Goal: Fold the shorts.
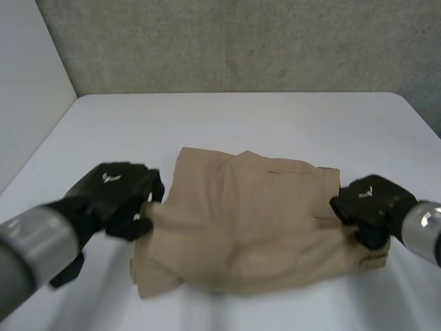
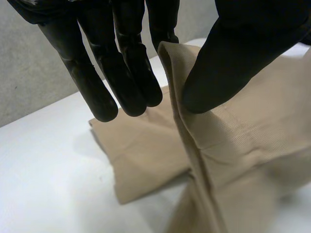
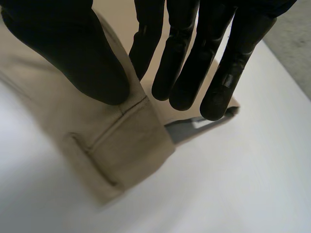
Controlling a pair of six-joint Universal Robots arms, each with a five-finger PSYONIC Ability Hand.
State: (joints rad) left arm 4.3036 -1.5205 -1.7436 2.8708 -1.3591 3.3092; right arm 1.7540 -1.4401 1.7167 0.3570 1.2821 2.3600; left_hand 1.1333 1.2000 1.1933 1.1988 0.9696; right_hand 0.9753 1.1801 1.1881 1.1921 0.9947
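Shorts sit pinched between thumbs and fingers of left hand, right hand.

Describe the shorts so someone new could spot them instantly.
On the white table, toward the robot, lie tan shorts, partly folded. The left robot hand pinches one side edge and the right robot hand the other; they are the only cloth there, tan between two black hands.

White table — tan shorts on its near half
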